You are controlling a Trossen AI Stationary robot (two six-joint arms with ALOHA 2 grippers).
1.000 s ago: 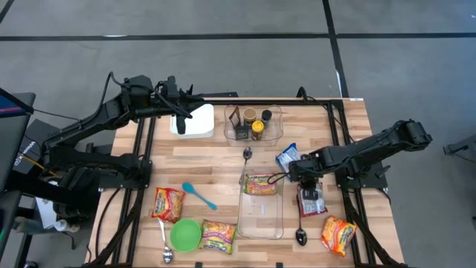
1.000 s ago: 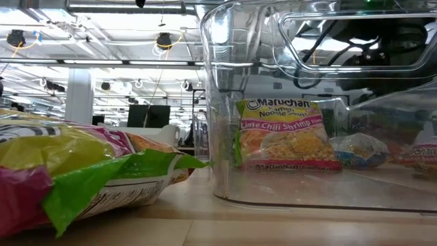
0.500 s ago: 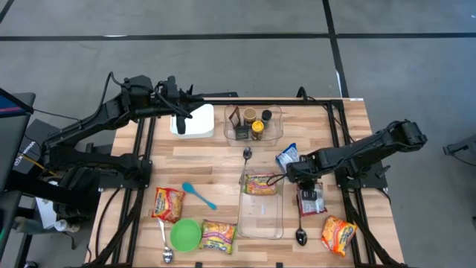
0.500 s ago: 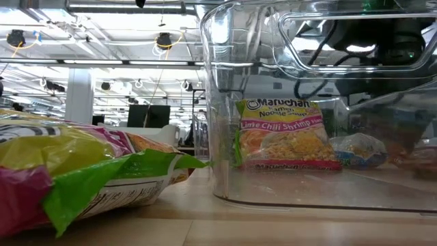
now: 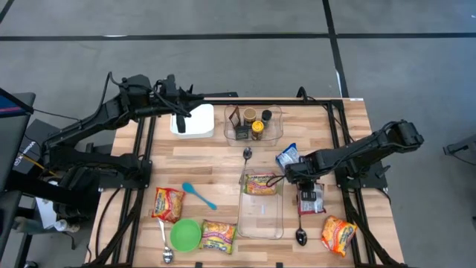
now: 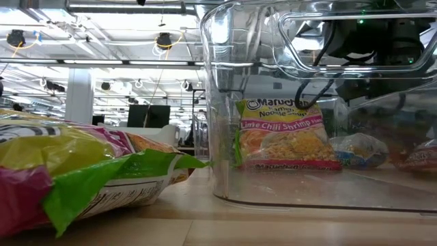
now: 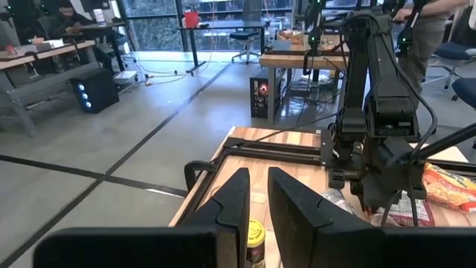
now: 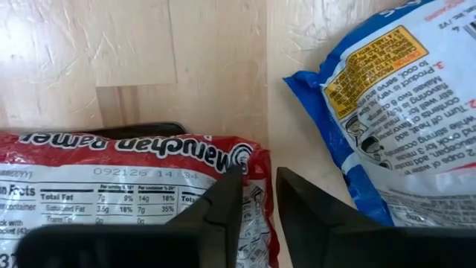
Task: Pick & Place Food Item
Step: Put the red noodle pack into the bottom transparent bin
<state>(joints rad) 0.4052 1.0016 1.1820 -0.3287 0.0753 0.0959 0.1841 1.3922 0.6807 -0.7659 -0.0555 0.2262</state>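
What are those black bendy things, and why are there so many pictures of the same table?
The black things are two robot arms. Each ends in a hand for picking things up. The pictures show one moment from four cameras: one looks down from above, one sits at table height, and one rides on each arm's wrist.

On the light wooden table there is a clear plastic bin with a yellow-green noodle packet inside. Nearby lie a round green bowl and a light blue plastic spoon.

The right hand is down at the edge of a red noodle packet, next to a blue and white packet. I can't tell if it has grabbed the red one yet. The left hand waits at the table's far side, holding nothing.
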